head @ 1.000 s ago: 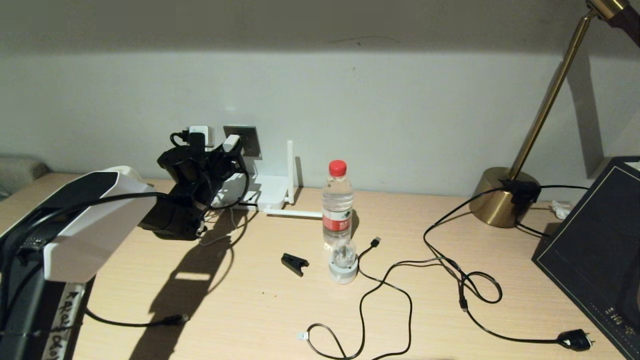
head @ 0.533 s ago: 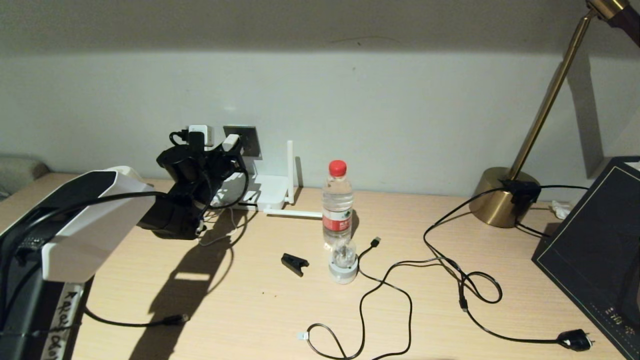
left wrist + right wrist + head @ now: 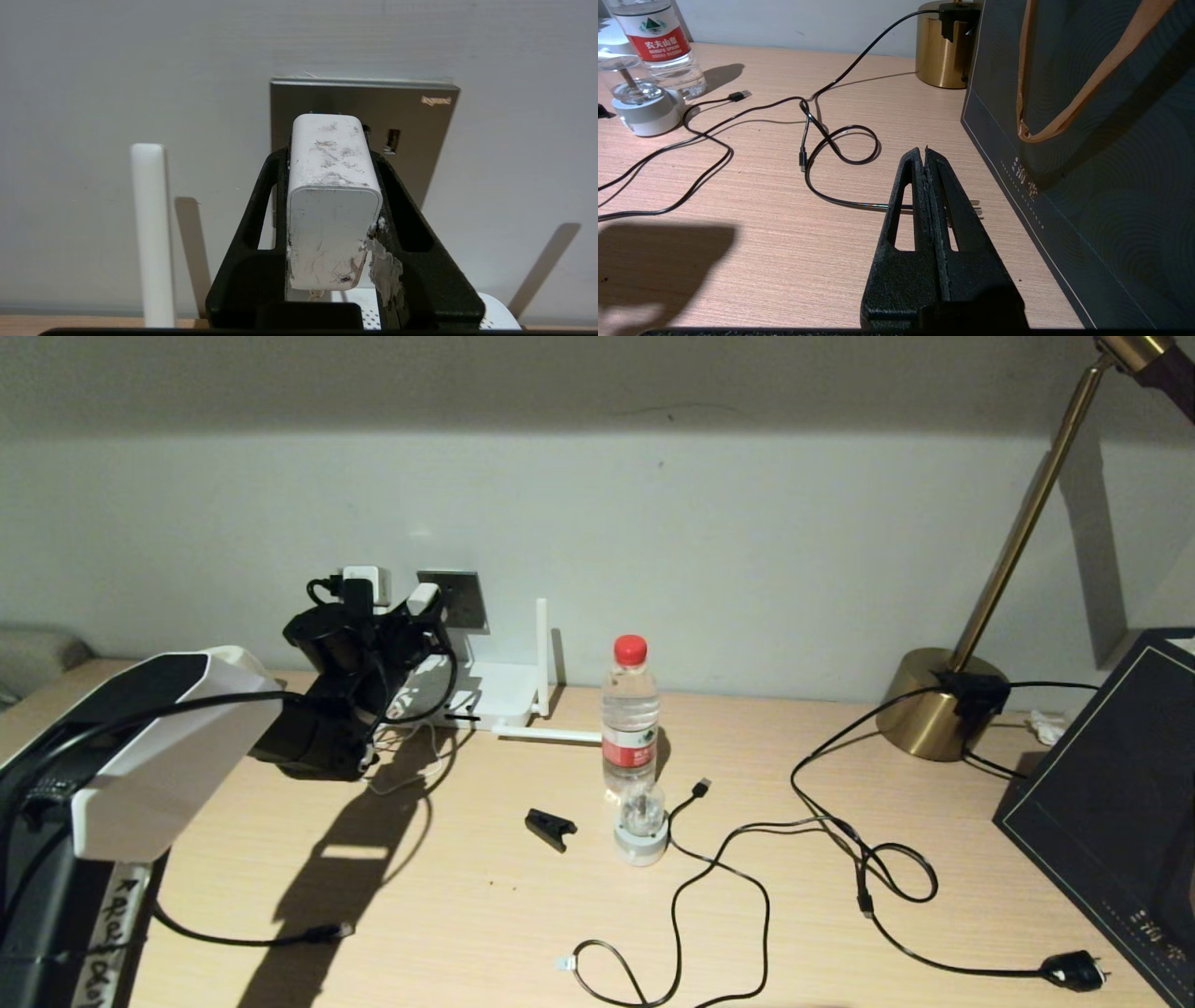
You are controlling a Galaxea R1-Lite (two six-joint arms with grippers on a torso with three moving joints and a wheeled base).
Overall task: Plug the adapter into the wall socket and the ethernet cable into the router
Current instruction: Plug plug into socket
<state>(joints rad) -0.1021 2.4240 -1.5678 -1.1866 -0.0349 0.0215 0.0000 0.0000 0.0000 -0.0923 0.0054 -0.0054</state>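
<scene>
My left gripper (image 3: pixel 411 616) is shut on the adapter (image 3: pixel 423 598), a scuffed white block (image 3: pixel 331 205) clamped between the black fingers (image 3: pixel 261 219). It hangs close in front of the grey wall socket (image 3: pixel 459 597), its far end over the plate (image 3: pixel 411 121); whether it touches is hidden. The white router (image 3: pixel 495 695) sits on the desk below, with one antenna (image 3: pixel 152 233) upright. The ethernet cable (image 3: pixel 672 933) lies loose at the front of the desk and ends in a clear connector (image 3: pixel 563 963). My right gripper (image 3: pixel 924 151) hovers shut and empty over the desk at the right.
The white piece left of the socket is part of my left arm. A water bottle (image 3: pixel 630 714), a small domed gadget (image 3: pixel 640 826) and a black clip (image 3: pixel 549 828) stand mid-desk. A USB-tipped cable (image 3: pixel 702 787), a black mains plug (image 3: pixel 1074 973), a brass lamp base (image 3: pixel 934 705) and a dark bag (image 3: pixel 1111 803) fill the right side.
My left gripper has shifted slightly up and to the left with the adapter still in it. Nothing else has moved.
</scene>
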